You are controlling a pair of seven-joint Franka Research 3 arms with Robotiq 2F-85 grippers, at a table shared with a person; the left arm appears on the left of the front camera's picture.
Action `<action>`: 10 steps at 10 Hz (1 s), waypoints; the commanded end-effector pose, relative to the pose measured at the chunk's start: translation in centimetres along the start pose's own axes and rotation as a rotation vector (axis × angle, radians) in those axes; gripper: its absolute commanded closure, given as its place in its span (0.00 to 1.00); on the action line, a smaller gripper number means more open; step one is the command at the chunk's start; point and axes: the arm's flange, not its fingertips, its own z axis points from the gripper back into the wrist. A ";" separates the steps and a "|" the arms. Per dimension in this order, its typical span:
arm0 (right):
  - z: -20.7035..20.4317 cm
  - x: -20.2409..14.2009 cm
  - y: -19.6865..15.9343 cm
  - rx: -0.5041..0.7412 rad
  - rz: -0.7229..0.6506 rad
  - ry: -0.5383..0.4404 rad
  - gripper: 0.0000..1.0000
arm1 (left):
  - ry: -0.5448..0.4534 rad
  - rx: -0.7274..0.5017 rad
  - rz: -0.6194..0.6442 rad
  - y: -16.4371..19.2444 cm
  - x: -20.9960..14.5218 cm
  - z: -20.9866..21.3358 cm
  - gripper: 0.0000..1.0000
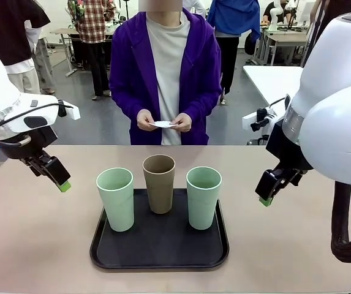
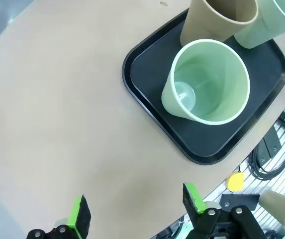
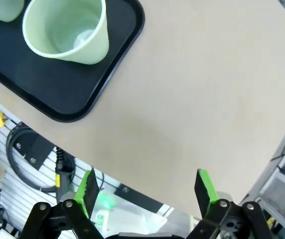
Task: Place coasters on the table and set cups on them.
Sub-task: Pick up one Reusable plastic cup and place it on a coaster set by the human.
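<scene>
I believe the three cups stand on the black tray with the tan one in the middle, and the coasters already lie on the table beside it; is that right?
Not quite: the front view shows the coasters in the person's hands, not on the table. The cups do stand on the black tray, the tan cup in the middle.

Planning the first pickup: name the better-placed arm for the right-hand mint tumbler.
Right: the right gripper, open, hovers beside that pale mint green matte tumbler; the left gripper sits across the black tray.
</scene>
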 end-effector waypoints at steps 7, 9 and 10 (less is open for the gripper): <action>-6.0 -13.2 -16.0 1.076 -0.676 -0.570 0.00 | -0.408 -1.015 0.342 13.5 -6.9 0.6 0.00; -7.4 -15.8 -17.8 1.193 -0.679 -0.629 0.00 | -0.406 -1.139 0.436 17.8 -9.8 -2.2 0.00; -7.7 -16.9 -18.1 1.205 -0.688 -0.639 0.00 | -0.414 -1.153 0.470 18.0 -10.5 -2.9 0.00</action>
